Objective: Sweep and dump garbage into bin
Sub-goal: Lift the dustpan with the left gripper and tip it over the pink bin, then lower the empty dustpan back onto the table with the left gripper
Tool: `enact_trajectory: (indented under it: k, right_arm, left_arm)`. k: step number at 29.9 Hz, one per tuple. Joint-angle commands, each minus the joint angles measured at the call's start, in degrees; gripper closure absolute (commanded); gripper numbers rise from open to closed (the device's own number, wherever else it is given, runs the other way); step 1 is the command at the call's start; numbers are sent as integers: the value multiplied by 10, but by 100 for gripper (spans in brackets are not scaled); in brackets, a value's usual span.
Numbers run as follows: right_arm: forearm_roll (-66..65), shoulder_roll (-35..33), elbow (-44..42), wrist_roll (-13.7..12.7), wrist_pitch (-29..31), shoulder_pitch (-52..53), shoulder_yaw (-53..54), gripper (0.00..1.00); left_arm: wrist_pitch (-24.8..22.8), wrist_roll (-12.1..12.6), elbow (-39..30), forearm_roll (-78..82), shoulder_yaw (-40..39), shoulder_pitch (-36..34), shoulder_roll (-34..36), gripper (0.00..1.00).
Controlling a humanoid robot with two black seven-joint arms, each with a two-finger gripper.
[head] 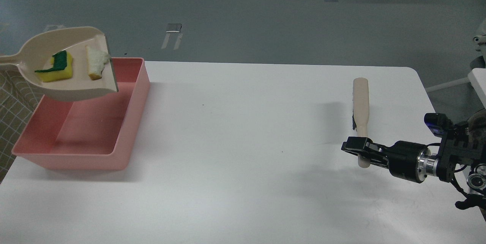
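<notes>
The table [243, 152] is carrying the bin [81, 137] at its left end. The dustpan [66, 67] is hanging over the bin's far-left corner, its handle running off the left edge. The brush [360, 101] is lying well to the right of the bin, and the right gripper [355, 149] is sitting at its handle end; the jaws are clamped on the handle. The sponge piece [57, 67] and bread strip [95, 62] are resting inside the dustpan, above the bin.
</notes>
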Motion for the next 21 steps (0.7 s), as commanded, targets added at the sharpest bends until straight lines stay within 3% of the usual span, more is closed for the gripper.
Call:
enact_trajectory:
  k: [1,10,15,21]
  right_arm:
    - [-1,1,0,0,0,-1,0,100]
    - [-1,12,0,-2,0,0,0,100]
    - [-1,12,1,-2,0,2,1,100]
    - [-1,12,2,-2,0,3,2,100]
  left_arm:
    - [2,-55,15,93,-1,25,32,100]
    - [43,-70,3,210,-7,22,72,100]
    - [137,-84,-2,361,1,17,108,100]
    - [197,-85,-2,426,0,14,117,100]
